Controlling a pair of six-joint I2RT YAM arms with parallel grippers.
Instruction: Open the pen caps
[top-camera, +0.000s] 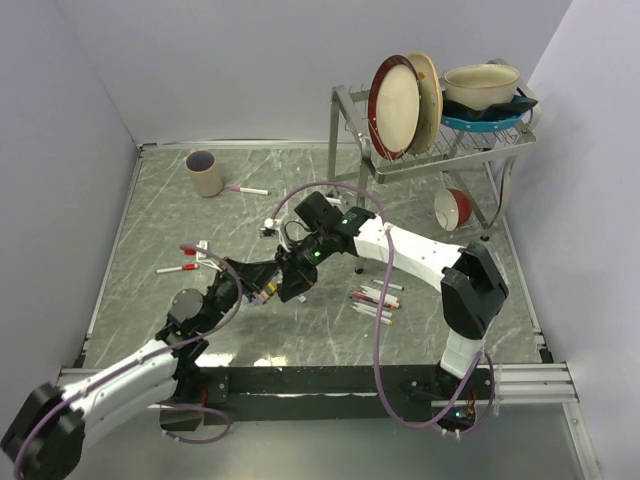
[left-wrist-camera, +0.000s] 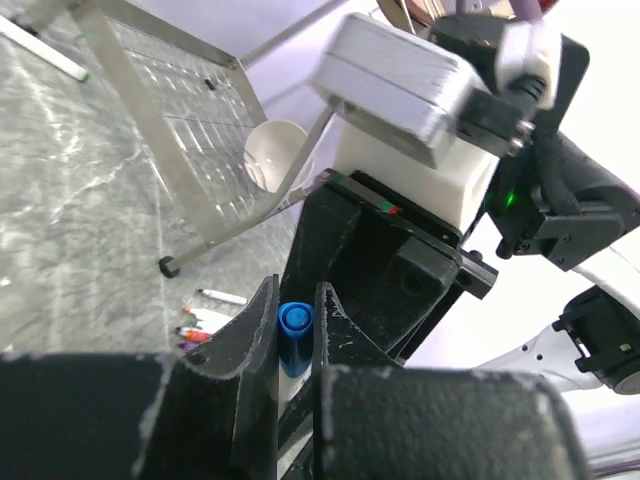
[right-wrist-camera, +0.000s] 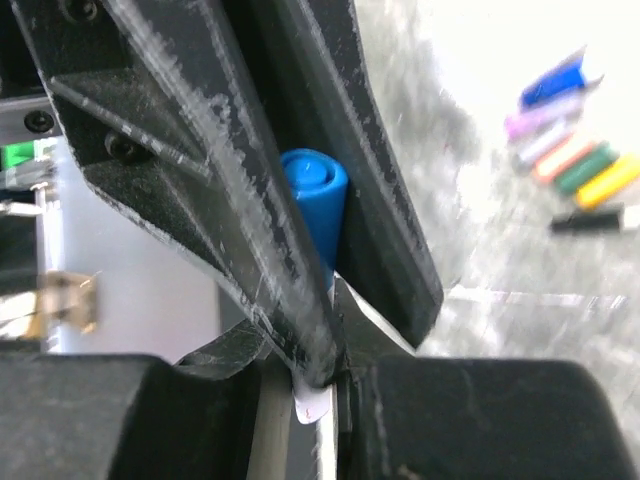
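Left gripper (left-wrist-camera: 296, 305) and right gripper (top-camera: 296, 282) both pinch one pen (right-wrist-camera: 310, 405) mid-uncapping; its blue cap (right-wrist-camera: 315, 205) next needs a straight pull apart.

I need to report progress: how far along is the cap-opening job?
Several pens already uncapped; I can't tell whether the scattered pens at the left are uncapped. In hand: the left gripper and right gripper both have jaws shut on one blue-capped pen, cap seemingly on. Done: the pile of uncapped pens by the right arm.

A brown cup (top-camera: 204, 172) stands well apart from a rack (top-camera: 352, 130) holding plates (top-camera: 393, 104).
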